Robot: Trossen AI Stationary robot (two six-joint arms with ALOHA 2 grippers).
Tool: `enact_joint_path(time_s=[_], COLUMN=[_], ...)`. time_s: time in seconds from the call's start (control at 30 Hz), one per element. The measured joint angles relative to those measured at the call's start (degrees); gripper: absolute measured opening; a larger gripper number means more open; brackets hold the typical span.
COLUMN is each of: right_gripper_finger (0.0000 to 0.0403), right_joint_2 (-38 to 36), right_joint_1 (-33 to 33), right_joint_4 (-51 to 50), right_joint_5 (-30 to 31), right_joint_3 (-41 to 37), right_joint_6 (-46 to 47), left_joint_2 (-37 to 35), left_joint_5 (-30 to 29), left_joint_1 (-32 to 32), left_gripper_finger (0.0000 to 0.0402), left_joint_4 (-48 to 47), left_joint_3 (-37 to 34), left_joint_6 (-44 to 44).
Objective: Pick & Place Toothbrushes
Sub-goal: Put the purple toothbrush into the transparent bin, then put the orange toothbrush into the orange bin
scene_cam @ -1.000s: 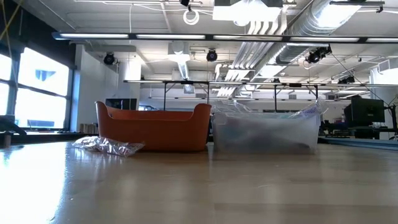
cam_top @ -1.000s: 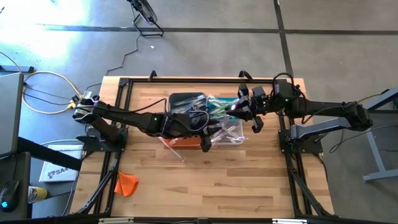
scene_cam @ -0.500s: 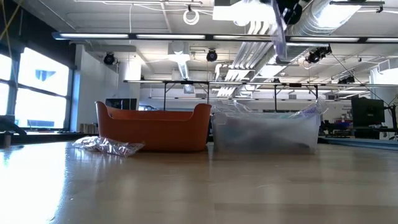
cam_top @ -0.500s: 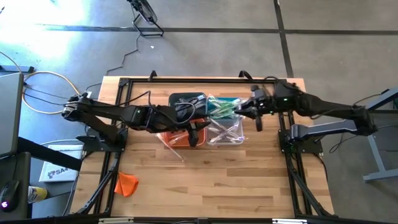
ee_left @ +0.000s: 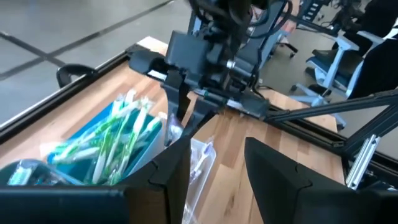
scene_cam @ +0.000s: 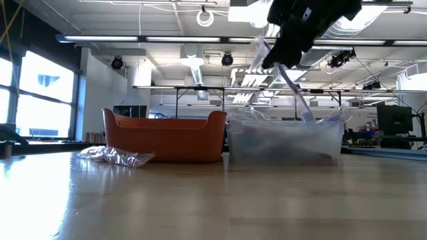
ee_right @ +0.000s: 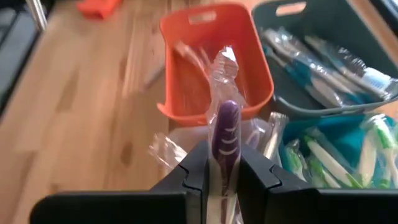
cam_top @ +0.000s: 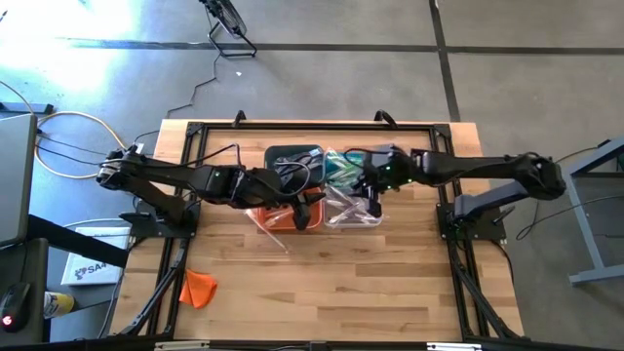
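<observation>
My right gripper (ee_right: 222, 174) is clamped on a purple-handled toothbrush (ee_right: 224, 138) in its wrapper, hanging over the clear bin (cam_top: 353, 211). Beyond it sit the orange bin (ee_right: 214, 62) and more toothbrushes (ee_right: 323, 155). My left gripper (ee_left: 216, 162) stands open, holding nothing.

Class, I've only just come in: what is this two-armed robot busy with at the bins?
It is sorting toothbrushes into bins. The right pincer is shut on a purple toothbrush in a clear wrapper, held over the clear bin. The left pincer hangs open over the orange bin. The teal bin holds green brushes.
</observation>
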Motion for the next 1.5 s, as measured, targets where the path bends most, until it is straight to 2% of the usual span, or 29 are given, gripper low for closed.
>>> enact_joint_path(time_s=[0.5,0.57,0.8,0.93,1.1,1.23,1.5], right_gripper_finger=[0.0047,0.0078,0.0229,0.0269,0.026,0.0234,0.0175], right_joint_2=[11.25,11.66,9.77,5.63,-1.54,-8.2,-20.33], right_joint_1=[-0.01,-0.01,0.01,-0.01,0.0,-0.01,-0.01], right_joint_4=[0.76,0.88,0.34,-1.2,-2.31,-2.86,-2.67], right_joint_5=[1.84,1.79,2.1,2.05,-0.88,-3.49,-4.46], right_joint_3=[0.0,0.0,0.0,1.9,5.56,7.71,8.0], right_joint_6=[-10.83,-10.31,-7.96,-6.81,-6.46,-6.44,-2.15], left_joint_2=[-0.04,-0.04,-0.04,-0.04,-0.04,-0.04,-0.04], left_joint_5=[0.17,0.17,0.18,1.36,4.53,5.36,9.76], left_joint_1=[0.0,0.0,0.0,0.0,0.0,0.0,0.0], left_gripper_finger=[0.0147,0.0147,0.0147,0.0147,0.0147,0.0147,0.0147], left_joint_4=[-1.07,-1.18,-1.25,-2.02,-5.62,-12.5,-26.8], left_joint_3=[0.02,0.0,0.0,0.0,0.0,0.02,0.01], left_joint_6=[-0.66,-0.66,-0.66,-0.67,-1.89,-3.86,-10.15])
